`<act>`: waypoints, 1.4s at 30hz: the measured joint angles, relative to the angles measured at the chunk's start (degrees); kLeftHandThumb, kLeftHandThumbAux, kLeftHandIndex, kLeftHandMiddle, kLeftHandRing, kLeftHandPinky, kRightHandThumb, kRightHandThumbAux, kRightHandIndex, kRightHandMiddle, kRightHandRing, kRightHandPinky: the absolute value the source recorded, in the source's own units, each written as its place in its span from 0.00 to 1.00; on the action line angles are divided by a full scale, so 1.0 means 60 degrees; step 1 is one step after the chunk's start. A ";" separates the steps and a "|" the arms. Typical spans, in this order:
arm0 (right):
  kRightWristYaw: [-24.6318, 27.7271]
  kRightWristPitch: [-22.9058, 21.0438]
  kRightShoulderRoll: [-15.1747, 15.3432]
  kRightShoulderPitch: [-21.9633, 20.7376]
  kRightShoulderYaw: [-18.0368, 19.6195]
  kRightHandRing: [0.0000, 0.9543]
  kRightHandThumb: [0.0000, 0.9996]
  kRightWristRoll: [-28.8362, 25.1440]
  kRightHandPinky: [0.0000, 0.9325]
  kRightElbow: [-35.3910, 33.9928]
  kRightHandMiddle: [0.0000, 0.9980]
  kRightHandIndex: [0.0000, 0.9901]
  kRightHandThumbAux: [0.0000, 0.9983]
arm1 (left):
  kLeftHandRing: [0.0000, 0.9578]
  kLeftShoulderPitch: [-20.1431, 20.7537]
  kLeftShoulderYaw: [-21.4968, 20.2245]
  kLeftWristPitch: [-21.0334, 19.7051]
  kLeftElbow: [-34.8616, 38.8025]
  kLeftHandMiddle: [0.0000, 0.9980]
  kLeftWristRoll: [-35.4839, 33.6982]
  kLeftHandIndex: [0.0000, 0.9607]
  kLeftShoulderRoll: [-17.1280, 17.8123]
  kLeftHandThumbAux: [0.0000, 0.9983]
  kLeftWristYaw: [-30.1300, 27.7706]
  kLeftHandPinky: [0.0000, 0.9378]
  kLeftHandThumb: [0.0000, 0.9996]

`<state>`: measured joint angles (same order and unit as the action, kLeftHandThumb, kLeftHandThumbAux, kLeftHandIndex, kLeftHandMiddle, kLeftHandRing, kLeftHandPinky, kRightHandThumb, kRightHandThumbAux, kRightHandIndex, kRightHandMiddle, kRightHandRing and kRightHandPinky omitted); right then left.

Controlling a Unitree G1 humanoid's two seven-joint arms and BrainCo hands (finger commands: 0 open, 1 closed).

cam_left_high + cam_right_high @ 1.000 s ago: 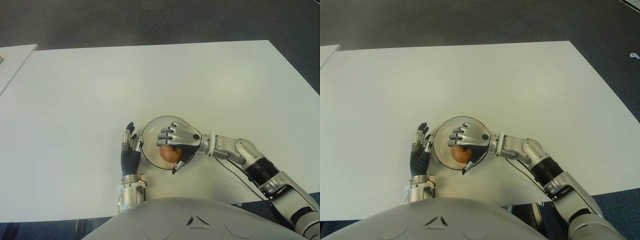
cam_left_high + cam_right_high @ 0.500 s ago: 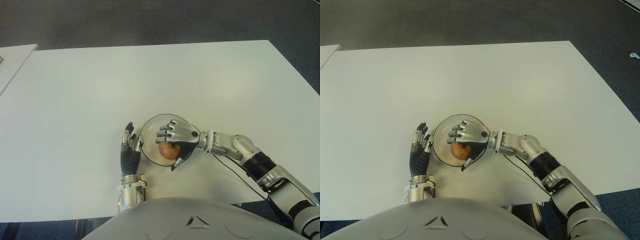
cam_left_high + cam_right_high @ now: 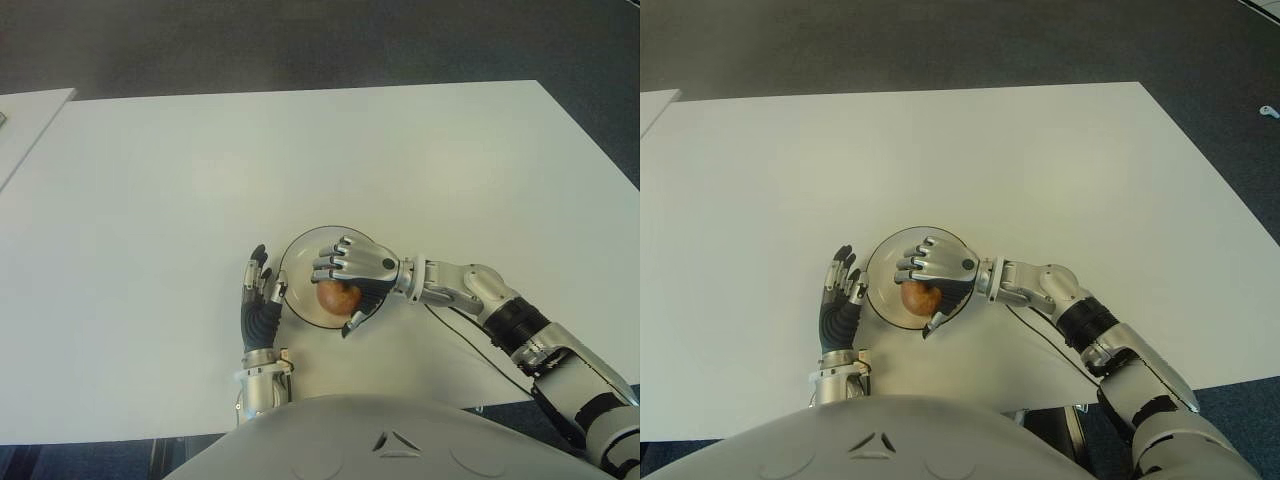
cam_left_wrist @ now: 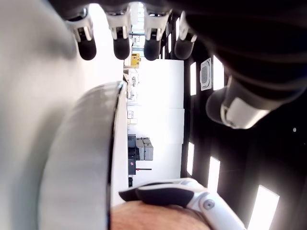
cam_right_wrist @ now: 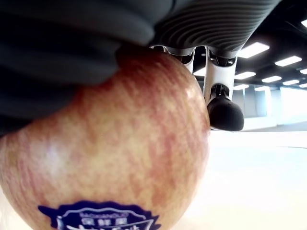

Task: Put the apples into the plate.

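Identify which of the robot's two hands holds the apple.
The right hand: its fingers curl over the apple above the plate. The left hand shows left of the plate, fingers straight, holding nothing.

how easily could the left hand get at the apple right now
Probably not easily. The left hand shows just beside the plate, fingers open, but the right hand is cupped over the apple inside the plate, covering it from above and the side, so it blocks the way.

Our right hand (image 3: 352,277) has shifted the plate slightly away from us along with the apple (image 3: 339,296), apparently still gripped.
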<state>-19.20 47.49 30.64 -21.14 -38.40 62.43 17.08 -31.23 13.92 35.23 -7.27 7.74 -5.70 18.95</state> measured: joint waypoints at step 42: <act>0.3124 0.0086 0.0407 0.0146 0.0514 0.00 0.01 -0.1928 0.00 -0.0651 0.00 0.00 0.34 | 0.00 0.0036 0.0043 -0.0278 0.0061 0.00 -0.0162 0.00 0.0001 0.55 0.0027 0.00 0.00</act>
<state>-0.46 48.00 33.09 -20.26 -35.32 50.86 13.18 -31.02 14.18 33.57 -6.91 6.77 -5.69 19.11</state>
